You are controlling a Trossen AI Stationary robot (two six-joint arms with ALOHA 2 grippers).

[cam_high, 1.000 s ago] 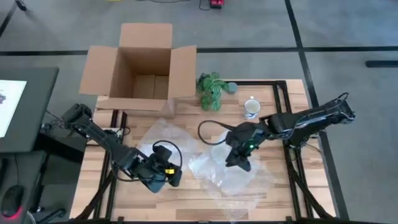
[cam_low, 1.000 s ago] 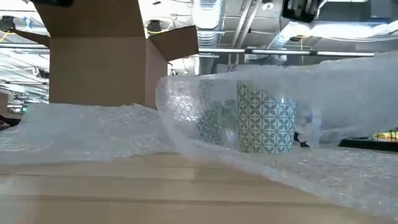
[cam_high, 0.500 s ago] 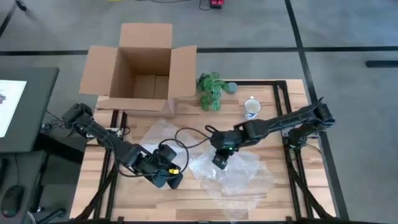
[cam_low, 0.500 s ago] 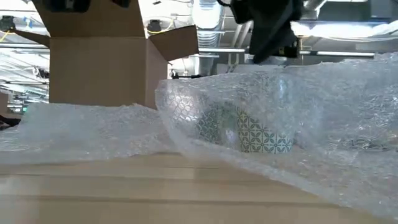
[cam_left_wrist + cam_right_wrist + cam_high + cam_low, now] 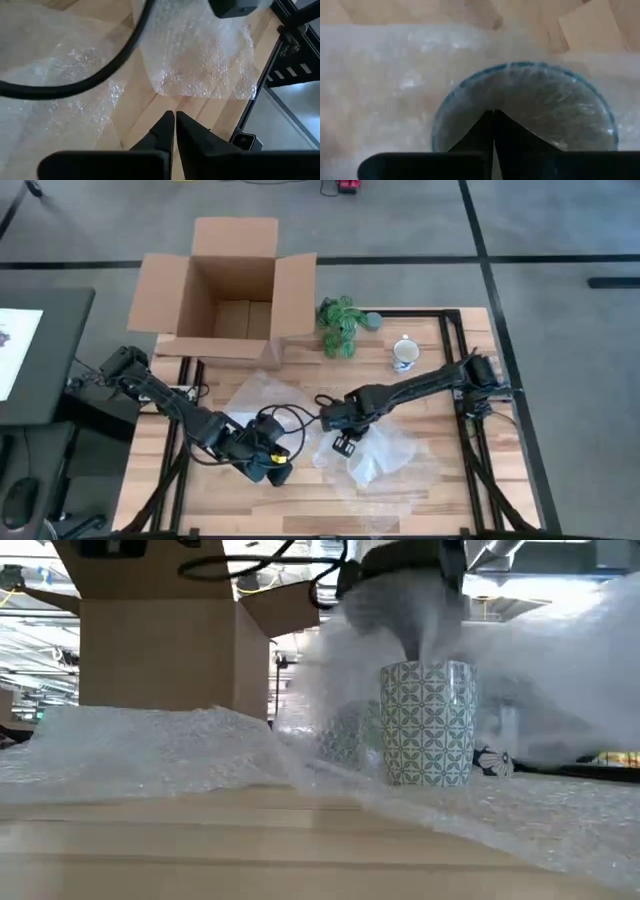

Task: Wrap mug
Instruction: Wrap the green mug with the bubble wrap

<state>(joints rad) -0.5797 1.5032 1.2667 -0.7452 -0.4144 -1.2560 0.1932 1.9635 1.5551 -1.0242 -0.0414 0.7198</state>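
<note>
A teal-patterned mug [image 5: 428, 725] stands upright on a sheet of clear bubble wrap [image 5: 378, 458] at the table's middle. My right gripper [image 5: 340, 435] hangs right above the mug, shut on a raised part of that wrap. In the right wrist view the mug's round rim [image 5: 520, 67] shows through the wrap. In the high view the gripper hides the mug. My left gripper [image 5: 276, 471] is shut near the front edge, left of the mug, its fingertips [image 5: 174, 119] over bare wood beside a second sheet of wrap [image 5: 55, 85]. My right gripper pinches a bunch of the bubble wrap [image 5: 470, 102] between its two shut fingers, coming from above and pointing down over the mug's mouth. The wrap [image 5: 395, 610] rises from the table to the gripper above the mug; its lower part [image 5: 520, 810] lies under the mug.
An open cardboard box [image 5: 232, 285] stands at the far left. A green plant-like thing [image 5: 340, 325] and a white mug [image 5: 404, 352] stand at the far edge. A dark cable [image 5: 100, 75] crosses in front of my left gripper. Bare wood lies along the near edge.
My right gripper has gone toward the table's left with the wrap. The wrap's right part has been drawn over and up above the mug, so the sheet now lies narrower on the table. My left gripper has shifted a little toward the near edge.
</note>
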